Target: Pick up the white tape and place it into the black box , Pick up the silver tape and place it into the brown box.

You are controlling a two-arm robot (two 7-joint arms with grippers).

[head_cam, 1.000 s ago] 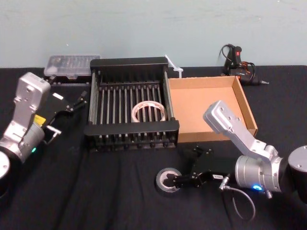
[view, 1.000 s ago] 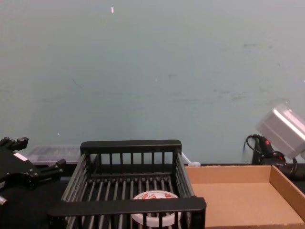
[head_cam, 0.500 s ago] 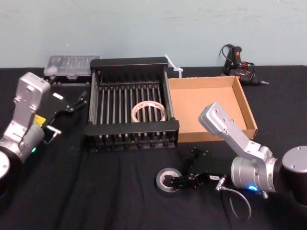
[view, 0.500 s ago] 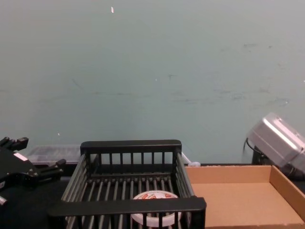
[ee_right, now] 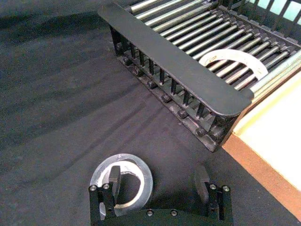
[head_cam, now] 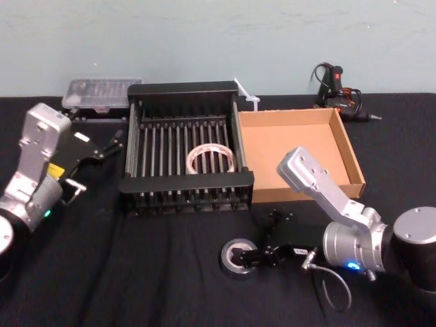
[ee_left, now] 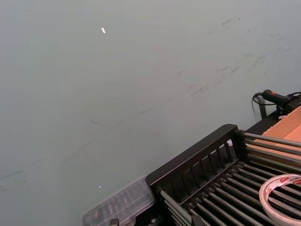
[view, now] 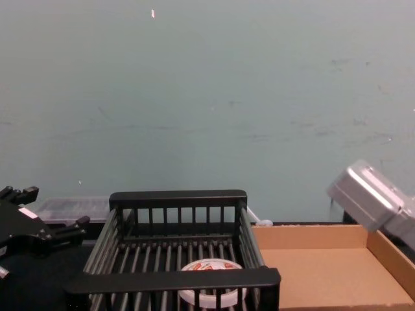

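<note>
1. On the black tablecloth (head_cam: 136, 272), just in front of the black crate's (head_cam: 187, 182) right front corner, the silver tape (head_cam: 225, 259) lies flat with its hollow centre up.
2. Right gripper (head_cam: 260, 237): low over the cloth at the roll, jaws wide. The right wrist view shows one finger over the roll's (ee_right: 143, 170) hollow and the other out to its right. Whether the finger over the hollow touches the roll cannot be told.
3. White tape (head_cam: 193, 160): lying flat on the crate's floor bars, toward the front right, printed face up.
4. Brown box (head_cam: 293, 153): a shallow cardboard tray set against the crate's right side.
5. Left gripper (head_cam: 112, 144): held to the left of the crate, above the cloth, fingers parted and holding nothing.
6. Behind the crate's left rear corner stands a clear plastic case (head_cam: 102, 92). A glue gun (head_cam: 334, 82) lies at the table's rear right.
</note>
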